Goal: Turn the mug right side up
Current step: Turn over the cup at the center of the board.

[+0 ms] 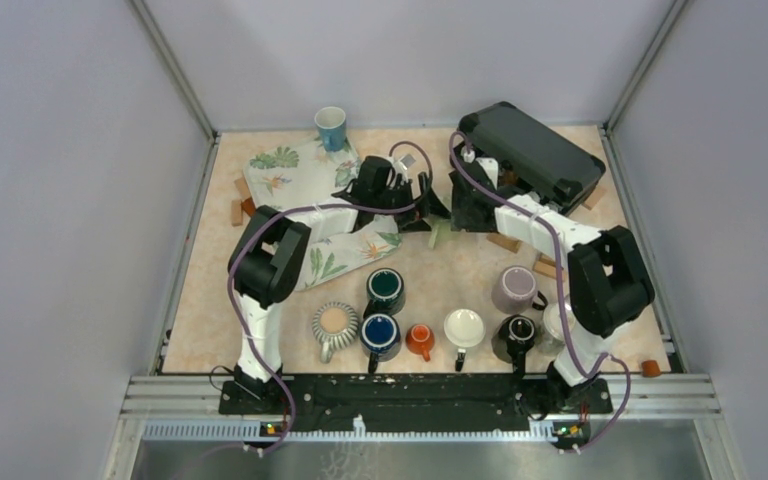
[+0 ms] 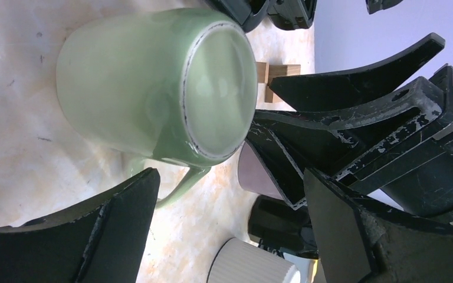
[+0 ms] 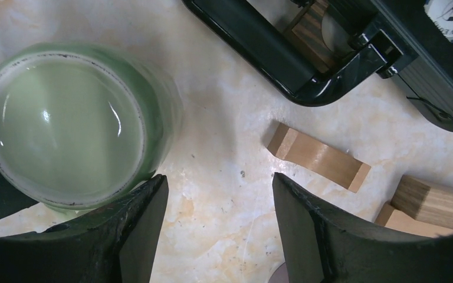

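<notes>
Mug, inverted, is flanked by left pincer and right pincer, both spread; it could be knocked sideways by crowding.

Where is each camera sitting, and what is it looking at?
Top camera: above, behind the bases, looking down at the table, left arm, right arm and row of mugs.
Left wrist camera: on the left arm, looking past the left gripper at the upside-down green mug.
Right wrist camera: on the right arm, looking down past the right gripper at the table.
Both wrist views share the green mug.
</notes>
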You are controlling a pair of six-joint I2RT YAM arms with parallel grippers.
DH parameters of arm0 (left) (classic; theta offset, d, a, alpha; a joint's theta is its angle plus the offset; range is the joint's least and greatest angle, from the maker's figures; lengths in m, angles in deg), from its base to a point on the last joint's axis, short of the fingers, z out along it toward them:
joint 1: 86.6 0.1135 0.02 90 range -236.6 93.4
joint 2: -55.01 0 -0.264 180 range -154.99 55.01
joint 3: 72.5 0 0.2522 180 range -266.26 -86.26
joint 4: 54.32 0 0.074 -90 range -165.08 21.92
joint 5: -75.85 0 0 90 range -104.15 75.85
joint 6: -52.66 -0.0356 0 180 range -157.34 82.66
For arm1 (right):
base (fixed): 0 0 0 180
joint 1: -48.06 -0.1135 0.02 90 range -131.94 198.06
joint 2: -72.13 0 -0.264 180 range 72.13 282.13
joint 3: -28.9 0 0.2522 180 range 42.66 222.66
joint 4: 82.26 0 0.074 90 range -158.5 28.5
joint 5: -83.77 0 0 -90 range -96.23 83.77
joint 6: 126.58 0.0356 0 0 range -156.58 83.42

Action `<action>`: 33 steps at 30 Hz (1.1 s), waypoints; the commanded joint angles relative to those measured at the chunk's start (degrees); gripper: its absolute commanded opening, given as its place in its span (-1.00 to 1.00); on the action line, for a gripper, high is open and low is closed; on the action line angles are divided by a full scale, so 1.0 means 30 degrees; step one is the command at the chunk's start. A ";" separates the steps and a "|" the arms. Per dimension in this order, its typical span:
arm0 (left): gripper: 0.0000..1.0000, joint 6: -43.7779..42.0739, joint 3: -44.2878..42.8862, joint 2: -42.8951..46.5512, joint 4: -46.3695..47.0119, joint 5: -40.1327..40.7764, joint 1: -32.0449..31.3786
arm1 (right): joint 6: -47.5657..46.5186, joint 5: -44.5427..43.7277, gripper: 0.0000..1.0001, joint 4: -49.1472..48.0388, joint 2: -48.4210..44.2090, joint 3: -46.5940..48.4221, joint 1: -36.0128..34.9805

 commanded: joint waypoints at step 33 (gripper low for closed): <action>0.97 0.3192 0.3070 0.4282 0.2400 0.1566 0.0351 | 0.1017 0.2882 0.37 0.0036 -0.4266 -0.0921 -0.0148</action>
